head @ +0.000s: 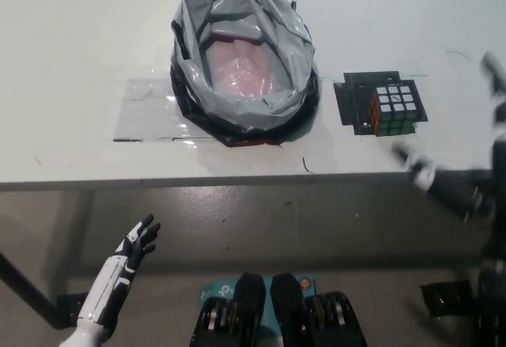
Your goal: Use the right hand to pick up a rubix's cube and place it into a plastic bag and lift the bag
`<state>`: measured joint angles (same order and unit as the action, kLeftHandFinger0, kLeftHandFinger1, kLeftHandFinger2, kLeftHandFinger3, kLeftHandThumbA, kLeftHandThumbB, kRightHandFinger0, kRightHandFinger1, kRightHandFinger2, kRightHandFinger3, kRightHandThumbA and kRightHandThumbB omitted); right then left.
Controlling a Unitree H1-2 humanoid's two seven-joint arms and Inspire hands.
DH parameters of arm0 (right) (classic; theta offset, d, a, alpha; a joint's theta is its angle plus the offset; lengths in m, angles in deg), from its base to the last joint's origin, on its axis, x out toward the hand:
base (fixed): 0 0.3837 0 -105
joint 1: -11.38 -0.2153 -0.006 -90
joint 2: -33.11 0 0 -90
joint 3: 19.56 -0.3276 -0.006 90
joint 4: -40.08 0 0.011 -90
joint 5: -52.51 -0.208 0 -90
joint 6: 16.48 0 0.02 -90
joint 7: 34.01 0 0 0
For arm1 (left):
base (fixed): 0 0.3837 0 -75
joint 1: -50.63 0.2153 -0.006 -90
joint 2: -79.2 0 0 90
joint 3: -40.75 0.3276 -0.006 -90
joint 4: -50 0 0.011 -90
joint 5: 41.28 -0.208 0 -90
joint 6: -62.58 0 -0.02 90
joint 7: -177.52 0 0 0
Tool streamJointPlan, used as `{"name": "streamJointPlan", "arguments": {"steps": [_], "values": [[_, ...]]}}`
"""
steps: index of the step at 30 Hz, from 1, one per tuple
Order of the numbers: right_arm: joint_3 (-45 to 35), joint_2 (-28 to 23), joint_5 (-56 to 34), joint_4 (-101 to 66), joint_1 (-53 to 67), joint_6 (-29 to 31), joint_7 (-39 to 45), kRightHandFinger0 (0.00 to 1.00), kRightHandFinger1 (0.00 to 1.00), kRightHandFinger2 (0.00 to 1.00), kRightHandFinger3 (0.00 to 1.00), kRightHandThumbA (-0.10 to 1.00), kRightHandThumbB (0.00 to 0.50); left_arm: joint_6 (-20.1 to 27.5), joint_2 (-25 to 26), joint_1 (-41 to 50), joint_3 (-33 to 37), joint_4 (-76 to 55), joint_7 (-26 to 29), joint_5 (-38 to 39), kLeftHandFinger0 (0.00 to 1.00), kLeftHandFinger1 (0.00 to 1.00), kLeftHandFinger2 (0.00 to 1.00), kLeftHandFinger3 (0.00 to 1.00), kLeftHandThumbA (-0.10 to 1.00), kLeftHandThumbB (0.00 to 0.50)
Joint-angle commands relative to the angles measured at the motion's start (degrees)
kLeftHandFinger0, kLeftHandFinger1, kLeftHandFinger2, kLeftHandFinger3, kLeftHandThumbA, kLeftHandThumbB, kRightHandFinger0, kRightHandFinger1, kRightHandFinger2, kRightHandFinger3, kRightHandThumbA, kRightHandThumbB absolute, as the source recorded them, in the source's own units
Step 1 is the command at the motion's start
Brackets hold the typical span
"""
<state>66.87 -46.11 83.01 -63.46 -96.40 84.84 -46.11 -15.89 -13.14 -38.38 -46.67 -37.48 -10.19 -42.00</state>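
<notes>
Rubik's cube [395, 109] square-on atop black mat [353, 102], beside bag [237, 98]; right hand [466, 165] spread, empty.

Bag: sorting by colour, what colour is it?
Grey bag with a black underside, pink inside; head view.

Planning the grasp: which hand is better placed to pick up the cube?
The right hand: it hovers open just right of the Rubik's cube, while the left hand rests below the table edge, on the near side of the bag.

Black right hand [466, 169] at three o'clock: motion-blurred, partly cut by frame edge, finger posture indeterminate. Crumpled grey plastic bag [241, 58]: pinkish interior indistinct. White left arm cut at seven o'clock.
</notes>
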Motion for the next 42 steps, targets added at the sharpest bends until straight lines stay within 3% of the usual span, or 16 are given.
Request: {"name": "streamJointPlan", "arguments": {"steps": [1,7,12,14,21,32,42], "values": [[-1.8,-0.2,3.7,4.5,-6.3,-4.7,-3.4,1.00,1.00,1.00,1.00,0.92,0.337,2.6,0.6,-0.5,-0.1,-2.0,-1.2,1.1,1.00,1.00,1.00,1.00,1.00,0.202],[-2.0,-0.8,3.9,18.3,-15.1,-7.4,-5.8,1.00,1.00,1.00,1.00,0.96,0.403,3.2,0.6,-0.7,-0.3,-1.4,-1.4,0.8,1.00,1.00,1.00,1.00,1.00,0.196],[-1.3,-0.3,2.3,28.2,-20.0,-8.9,-6.9,1.00,1.00,1.00,1.00,0.97,0.429,3.4,0.4,-0.8,-0.3,-1.2,-1.4,0.8,1.00,1.00,1.00,1.00,1.00,0.193],[-1.1,-0.1,1.7,32.1,-21.6,-8.4,-7.7,1.00,1.00,1.00,1.00,0.92,0.411,3.3,0.3,-0.8,-0.4,-1.3,-1.3,0.8,1.00,1.00,1.00,1.00,1.00,0.201],[0.6,-0.5,1.8,46.2,-26.1,-7.9,-11.1,1.00,1.00,1.00,1.00,0.93,0.410,3.1,0.2,-0.6,-0.5,-1.6,-1.1,0.8,1.00,1.00,1.00,1.00,1.00,0.189],[2.3,-1.5,0.7,57.6,-28.6,-8.2,-14.6,1.00,1.00,1.00,1.00,0.97,0.449,3.1,0.2,-0.4,-0.7,-1.8,-1.1,1.0,1.00,1.00,1.00,1.00,1.00,0.186],[3.5,-3.1,-1.0,65.6,-30.1,-7.8,-17.4,1.00,1.00,1.00,1.00,0.95,0.441,2.8,0.4,-0.7,-0.8,-1.8,-1.0,0.5,1.00,1.00,1.00,1.00,1.00,0.206]]}}
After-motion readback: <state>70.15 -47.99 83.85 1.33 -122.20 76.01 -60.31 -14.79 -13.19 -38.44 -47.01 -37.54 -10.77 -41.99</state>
